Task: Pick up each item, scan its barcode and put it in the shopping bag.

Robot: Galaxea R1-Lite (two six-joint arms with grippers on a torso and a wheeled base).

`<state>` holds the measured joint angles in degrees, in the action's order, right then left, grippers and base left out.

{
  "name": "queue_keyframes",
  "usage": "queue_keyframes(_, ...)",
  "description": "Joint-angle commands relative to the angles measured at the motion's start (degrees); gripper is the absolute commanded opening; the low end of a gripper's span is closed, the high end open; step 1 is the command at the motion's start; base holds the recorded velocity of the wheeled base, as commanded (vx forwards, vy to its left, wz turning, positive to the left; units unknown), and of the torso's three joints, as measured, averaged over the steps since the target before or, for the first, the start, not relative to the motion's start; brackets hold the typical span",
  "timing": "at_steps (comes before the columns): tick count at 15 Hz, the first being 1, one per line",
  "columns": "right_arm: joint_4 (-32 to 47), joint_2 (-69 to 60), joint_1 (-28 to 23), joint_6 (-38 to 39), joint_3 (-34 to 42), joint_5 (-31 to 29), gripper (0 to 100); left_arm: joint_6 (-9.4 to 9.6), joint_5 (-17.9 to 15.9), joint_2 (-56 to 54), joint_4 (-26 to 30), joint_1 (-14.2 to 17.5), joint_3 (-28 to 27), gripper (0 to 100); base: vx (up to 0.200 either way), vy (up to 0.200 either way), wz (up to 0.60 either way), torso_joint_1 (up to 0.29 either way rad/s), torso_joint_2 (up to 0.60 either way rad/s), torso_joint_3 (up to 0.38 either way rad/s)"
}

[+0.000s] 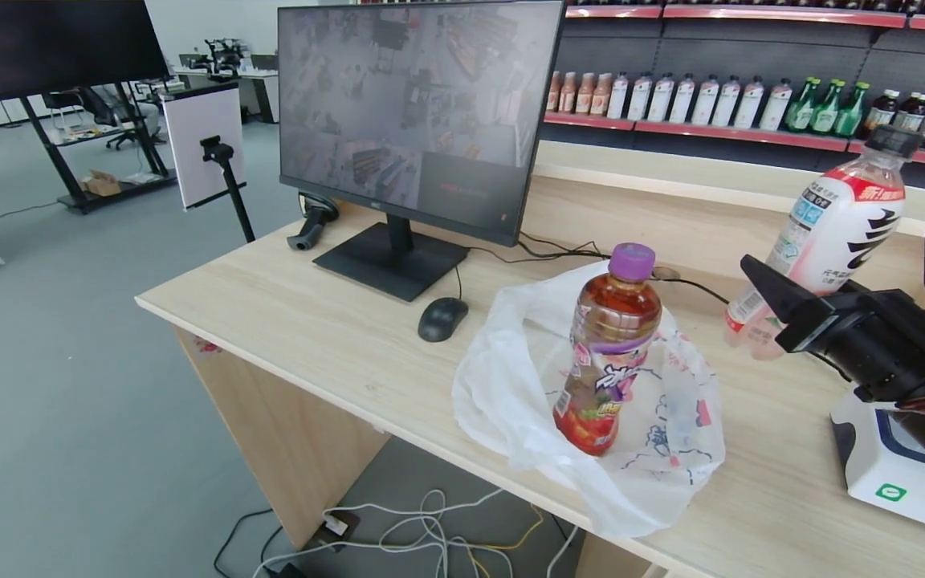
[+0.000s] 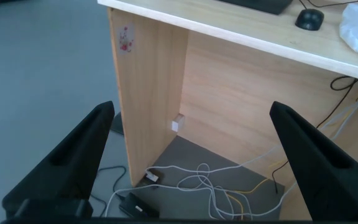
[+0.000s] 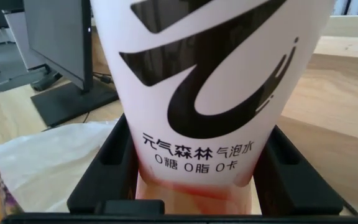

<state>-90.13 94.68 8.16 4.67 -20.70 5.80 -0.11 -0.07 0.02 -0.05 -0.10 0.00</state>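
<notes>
Currently the right gripper (image 3: 197, 171) is clamped on the lower body of the white-labelled bottle (image 1: 836, 225), which is held tilted above the tabletop's (image 1: 310, 313) right edge. A purple-capped tea bottle (image 1: 611, 353) stands in the shopping bag (image 1: 503, 385) near the front edge. The left gripper (image 2: 191, 162) hangs wide open and empty, facing the desk's side panel (image 2: 148, 93).

Matte black, blocky right arm (image 1: 904, 353); left gripper (image 2: 191, 109): 2 tapered black jaws

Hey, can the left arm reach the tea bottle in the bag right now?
Probably, but not from where it is: the open left gripper is beyond the desk, over the floor. Nothing covers the tea bottle, upright in the open bag.
</notes>
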Motion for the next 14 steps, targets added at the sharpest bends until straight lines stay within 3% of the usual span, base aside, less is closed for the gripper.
queue_keyframes(1, 0.1, 0.6, 0.4, 0.0, -0.3, 0.1, 0, -0.07, 0.0, 0.0, 0.0, 0.0, 0.0, 100, 0.000, 0.000, 0.00, 0.000, 0.00, 0.000)
queue_keyframes(6, 0.1, 4.0, 5.3, 0.1, -2.9, 0.3, 0, -0.07, 0.1, 0.0, 0.0, 0.0, 0.0, 100, 0.000, 0.000, 0.00, 0.000, 0.00, 0.000)
queue_keyframes(14, 0.1, 9.4, 6.7, -0.5, -6.3, 2.8, 0, -0.07, 0.1, 0.0, 0.0, 0.0, 0.0, 100, 0.000, 0.000, 0.00, 0.000, 0.00, 0.000)
